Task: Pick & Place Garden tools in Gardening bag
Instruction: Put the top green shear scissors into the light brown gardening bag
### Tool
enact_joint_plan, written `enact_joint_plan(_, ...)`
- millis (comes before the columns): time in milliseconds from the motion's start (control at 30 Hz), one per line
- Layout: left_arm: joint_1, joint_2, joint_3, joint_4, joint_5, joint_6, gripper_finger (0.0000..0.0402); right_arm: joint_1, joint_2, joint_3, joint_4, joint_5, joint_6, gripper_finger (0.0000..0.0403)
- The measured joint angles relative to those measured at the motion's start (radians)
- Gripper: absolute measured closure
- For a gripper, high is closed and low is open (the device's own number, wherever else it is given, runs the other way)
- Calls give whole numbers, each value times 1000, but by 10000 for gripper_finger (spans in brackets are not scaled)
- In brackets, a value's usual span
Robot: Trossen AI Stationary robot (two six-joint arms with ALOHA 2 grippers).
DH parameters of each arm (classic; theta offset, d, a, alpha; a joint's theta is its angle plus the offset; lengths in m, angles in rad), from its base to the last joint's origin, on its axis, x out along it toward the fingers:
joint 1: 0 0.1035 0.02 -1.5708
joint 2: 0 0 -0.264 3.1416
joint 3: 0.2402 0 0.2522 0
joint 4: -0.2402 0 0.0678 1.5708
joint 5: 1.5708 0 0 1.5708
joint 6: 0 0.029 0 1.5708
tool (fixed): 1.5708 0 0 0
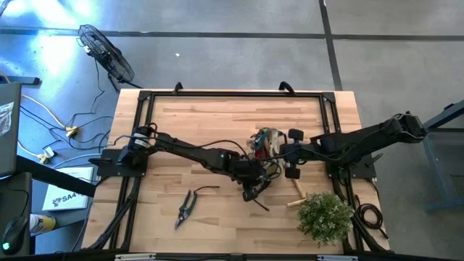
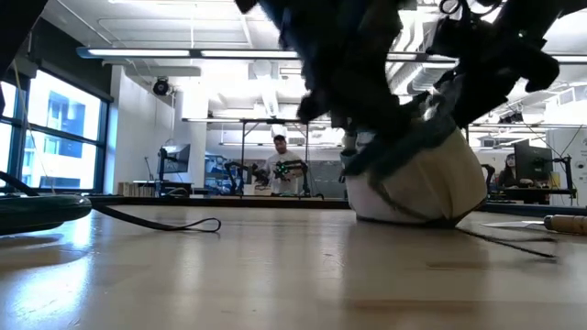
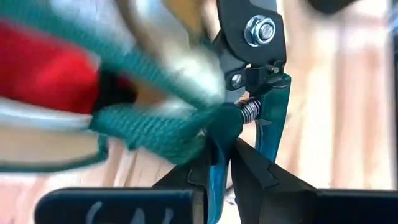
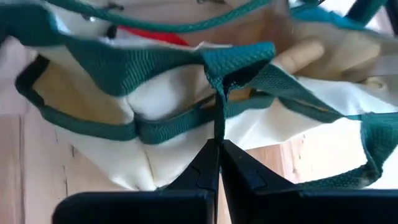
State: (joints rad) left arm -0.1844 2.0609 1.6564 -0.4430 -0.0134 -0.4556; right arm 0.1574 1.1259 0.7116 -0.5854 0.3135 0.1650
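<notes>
Shears (image 3: 264,93) sit pinched by one teal handle between the fingers of the left gripper (image 3: 221,165), right at the rim of the bag (image 1: 270,141) near the middle of the table (image 1: 217,116). A green loop handle (image 3: 161,127) lies across the shears' spring and against the same fingers, and that is the main hazard: if the tool goes in while the strap is snagged, it may hang on the strap instead of dropping inside, or drag the bag over when the arm pulls away.

The right gripper (image 4: 217,158) is shut on the bag's green trim (image 4: 236,62), holding the soft rim. Should that thin strap slip out, the mouth would likely sag closed under the incoming tool.

A red glove (image 4: 149,34) and a wooden handle (image 4: 298,56) already fill part of the bag, so the shears could catch on them.

A second pair of shears (image 1: 186,206) on the left and a trowel (image 1: 297,190) beside the plant (image 1: 324,215) wait on the table.
</notes>
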Motion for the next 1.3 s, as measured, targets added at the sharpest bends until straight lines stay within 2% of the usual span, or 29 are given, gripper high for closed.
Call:
enact_joint_plan(67,-3,-15,17,15,1,5,369,1,-27,0,1,2,6,399)
enact_joint_plan(133,-8,-37,15,-39,-2,11,369,2,-60,0,13,5,21,399)
enact_joint_plan(433,-7,-85,13,-144,-68,34,369,41,-219,0,1,106,102,399)
enact_joint_plan(567,-5,-93,13,-173,-79,39,369,48,-234,0,-31,123,135,399)
enact_joint_plan(767,-5,-96,14,-182,-78,40,370,45,-211,0,-133,70,220,399)
enact_joint_plan(900,-5,-96,14,-192,-78,40,370,47,-204,0,-132,55,266,396)
enact_joint_plan(1100,-5,-96,14,-194,-77,40,371,46,-204,0,-121,15,311,353)
enact_joint_plan(1300,-5,-96,14,-198,-67,40,371,46,-204,0,-121,-6,348,268)
